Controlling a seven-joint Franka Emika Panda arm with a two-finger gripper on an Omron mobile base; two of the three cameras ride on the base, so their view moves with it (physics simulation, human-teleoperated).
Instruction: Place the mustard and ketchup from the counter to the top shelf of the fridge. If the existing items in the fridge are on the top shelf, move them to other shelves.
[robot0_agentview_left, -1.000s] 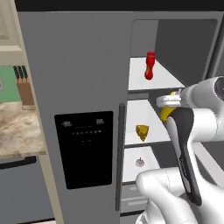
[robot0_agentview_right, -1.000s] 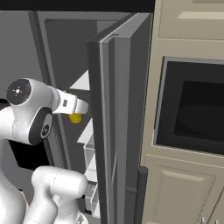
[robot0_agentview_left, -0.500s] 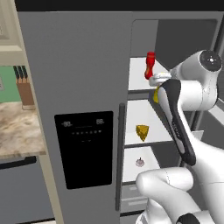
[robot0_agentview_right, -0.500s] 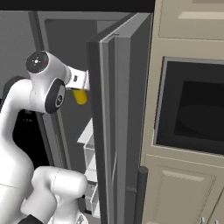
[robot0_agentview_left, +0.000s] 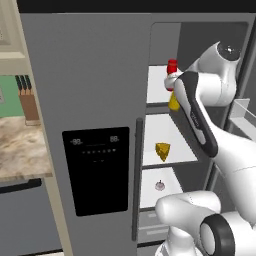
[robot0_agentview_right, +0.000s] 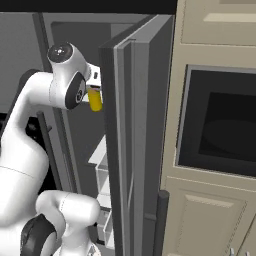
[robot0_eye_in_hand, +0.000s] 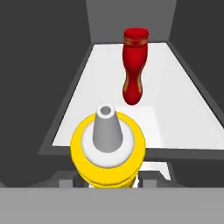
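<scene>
My gripper (robot0_eye_in_hand: 108, 178) is shut on the mustard (robot0_eye_in_hand: 108, 148), a yellow squeeze bottle with a pale nozzle that points back toward the hand. It hangs at the front edge of the top shelf (robot0_eye_in_hand: 168, 113), a white panel in the open fridge (robot0_agentview_left: 90, 75). The ketchup (robot0_eye_in_hand: 134, 65), a red bottle, stands upright farther back on that shelf. In the left base view the mustard (robot0_agentview_left: 173, 103) sits just below the ketchup (robot0_agentview_left: 172, 67), partly hidden by my arm. The cheese wedge (robot0_agentview_left: 162, 150) lies on the middle shelf and the small pale bulb (robot0_agentview_left: 160, 185) on the shelf below it.
The fridge's right door (robot0_agentview_right: 132, 150) stands open close beside my arm, with door bins low on its inner side. A wall oven (robot0_agentview_right: 220, 125) is set in beige cabinets to the right. The marbled counter (robot0_agentview_left: 20, 150) and a knife block (robot0_agentview_left: 27, 97) lie to the left.
The arm has lifted the mustard from the middle shelf's height up to the top shelf and moved it in toward the ketchup. The grip has held steady.
</scene>
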